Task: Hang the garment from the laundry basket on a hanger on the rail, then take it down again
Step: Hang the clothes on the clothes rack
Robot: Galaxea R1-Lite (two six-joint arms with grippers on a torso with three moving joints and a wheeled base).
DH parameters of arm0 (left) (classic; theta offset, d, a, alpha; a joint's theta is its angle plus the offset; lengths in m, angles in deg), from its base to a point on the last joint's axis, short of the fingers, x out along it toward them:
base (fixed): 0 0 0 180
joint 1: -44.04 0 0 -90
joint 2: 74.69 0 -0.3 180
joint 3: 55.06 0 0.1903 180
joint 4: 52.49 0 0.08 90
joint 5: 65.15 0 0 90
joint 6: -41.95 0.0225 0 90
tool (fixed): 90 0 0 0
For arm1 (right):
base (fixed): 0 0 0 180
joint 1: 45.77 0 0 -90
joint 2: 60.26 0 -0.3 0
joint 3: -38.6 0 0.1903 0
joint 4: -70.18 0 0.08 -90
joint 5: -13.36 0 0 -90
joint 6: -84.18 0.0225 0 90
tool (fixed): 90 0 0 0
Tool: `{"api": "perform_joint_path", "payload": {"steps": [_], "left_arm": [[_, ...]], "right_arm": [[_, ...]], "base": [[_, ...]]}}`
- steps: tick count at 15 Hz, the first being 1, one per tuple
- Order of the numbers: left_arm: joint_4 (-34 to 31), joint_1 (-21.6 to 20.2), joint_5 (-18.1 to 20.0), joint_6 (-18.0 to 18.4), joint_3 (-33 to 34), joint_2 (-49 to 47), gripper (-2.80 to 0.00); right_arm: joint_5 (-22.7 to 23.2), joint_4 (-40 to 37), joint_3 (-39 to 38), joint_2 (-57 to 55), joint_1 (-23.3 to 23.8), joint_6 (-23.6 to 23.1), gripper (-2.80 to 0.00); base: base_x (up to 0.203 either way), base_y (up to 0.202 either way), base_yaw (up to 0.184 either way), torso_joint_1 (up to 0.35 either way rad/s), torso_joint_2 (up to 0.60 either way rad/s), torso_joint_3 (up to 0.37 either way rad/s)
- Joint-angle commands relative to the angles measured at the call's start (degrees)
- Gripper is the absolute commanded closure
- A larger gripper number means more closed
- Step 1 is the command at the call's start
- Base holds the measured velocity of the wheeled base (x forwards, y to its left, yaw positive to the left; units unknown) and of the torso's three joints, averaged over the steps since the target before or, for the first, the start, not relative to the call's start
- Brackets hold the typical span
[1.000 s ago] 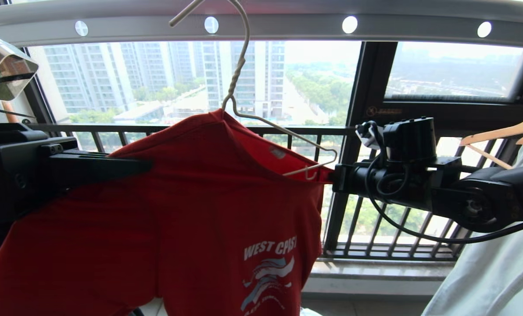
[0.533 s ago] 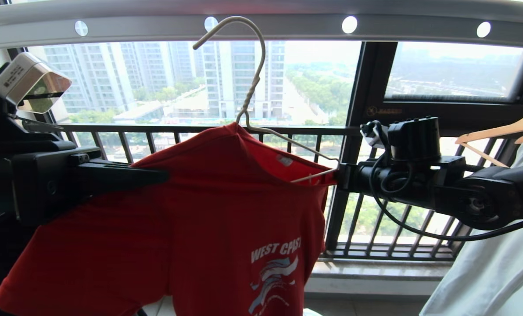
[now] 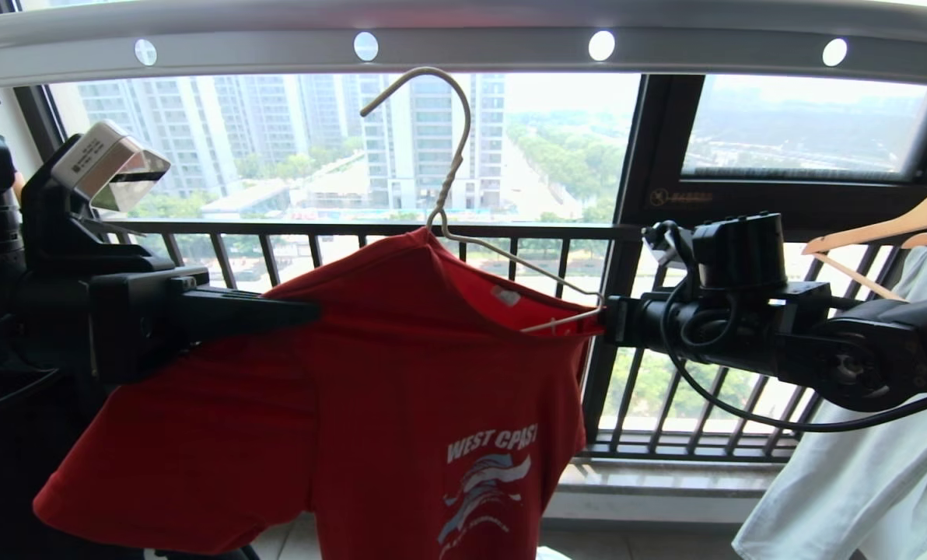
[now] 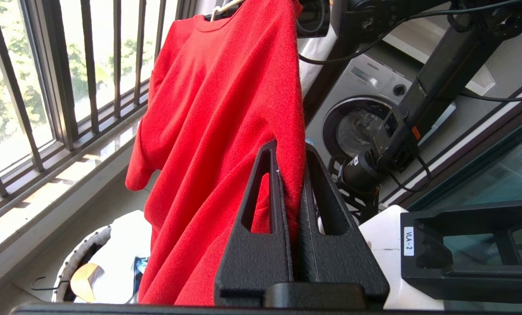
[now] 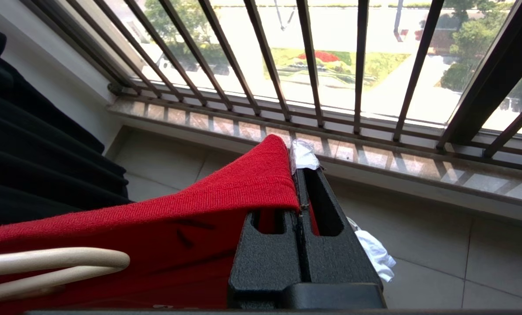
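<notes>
Balcony railing [image 3: 370, 231] before tiled floor [image 5: 418, 227]

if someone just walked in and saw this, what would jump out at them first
The red T-shirt with its white "WEST COAST" print fills the middle of the head view, draped on a cream wire hanger whose hook hangs free just below the grey rail. The left gripper is shut on one shoulder of the shirt, and the right gripper is shut on the other. Behind them, black railing bars front a view of tall apartment blocks.
</notes>
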Motion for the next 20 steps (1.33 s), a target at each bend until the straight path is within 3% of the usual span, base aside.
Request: {"api": "perform_joint_path", "payload": {"steps": [1,12,14,16,20], "left_arm": [[0.1,0.2,-1.5,0.0,-0.2,-1.4,0.0],[0.1,2.8,-3.0,0.9,0.0,-5.3,0.0],[0.0,3.5,-5.1,2.9,0.0,-7.1,0.0],[0.0,5.3,-10.1,4.5,0.0,-9.0,0.0],[0.1,5.9,-10.9,4.8,0.2,-9.1,0.0]], "right_arm": [[0.0,0.2,0.0,0.1,0.1,0.0,0.0],[0.0,0.0,0.9,0.1,0.8,0.0,0.0],[0.0,-4.9,1.9,0.5,1.3,-0.1,0.0],[0.0,-8.4,3.9,1.4,1.7,-0.1,0.0],[-0.6,-16.4,8.0,2.8,1.7,-1.8,0.0]], "base": [[0.0,0.0,0.0,0.0,0.0,0.0],[0.0,0.0,0.0,0.0,0.0,0.0],[0.0,0.0,0.0,0.0,0.0,0.0],[0.0,0.0,0.0,0.0,0.0,0.0],[0.0,0.0,0.0,0.0,0.0,0.0]]}}
